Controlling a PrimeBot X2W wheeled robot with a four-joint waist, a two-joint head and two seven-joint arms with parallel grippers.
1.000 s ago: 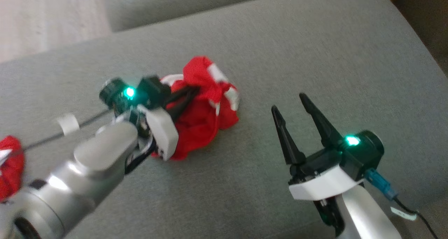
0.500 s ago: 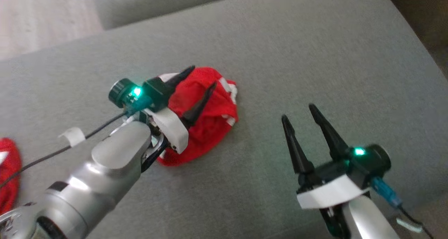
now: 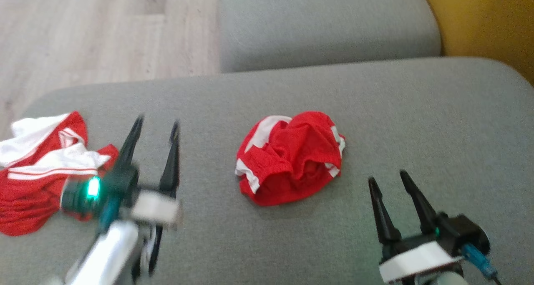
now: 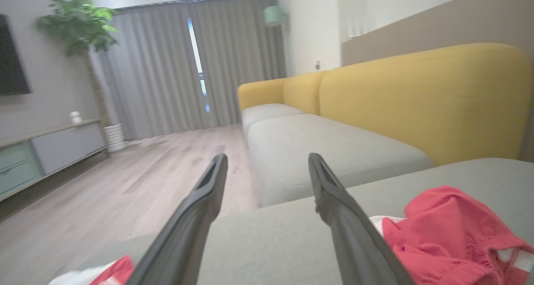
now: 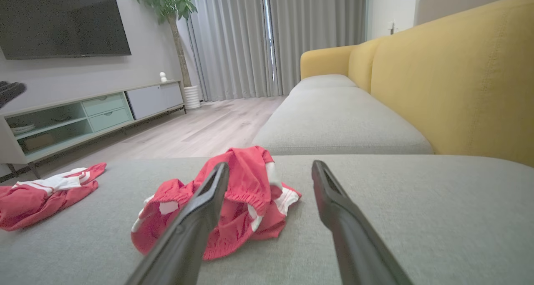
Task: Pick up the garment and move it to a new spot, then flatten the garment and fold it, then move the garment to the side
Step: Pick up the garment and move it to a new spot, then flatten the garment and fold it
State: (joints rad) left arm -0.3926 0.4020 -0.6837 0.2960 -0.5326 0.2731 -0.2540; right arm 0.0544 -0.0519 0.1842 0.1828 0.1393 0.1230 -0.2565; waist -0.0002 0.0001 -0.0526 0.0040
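Note:
A crumpled red garment [image 3: 292, 155] with white stripes lies bunched in the middle of the grey sofa cushion [image 3: 417, 122]; it also shows in the right wrist view [image 5: 233, 201] and at the lower right of the left wrist view [image 4: 450, 230]. My left gripper [image 3: 156, 128] stands open at the lower left, well to the left of the garment, with nothing between its fingers. My right gripper [image 3: 388, 178] stands open at the lower right, just right of and nearer than the garment, also empty.
A second red and white garment [image 3: 41, 168] lies at the cushion's left edge. Beyond the cushion are another grey seat [image 3: 325, 26], the yellow sofa back [image 3: 484, 22] at the right and wooden floor [image 3: 83, 39] at the left.
My left gripper has opened, let the garment go and drawn back to the left; the garment now lies free on the cushion. The camera has also shifted.

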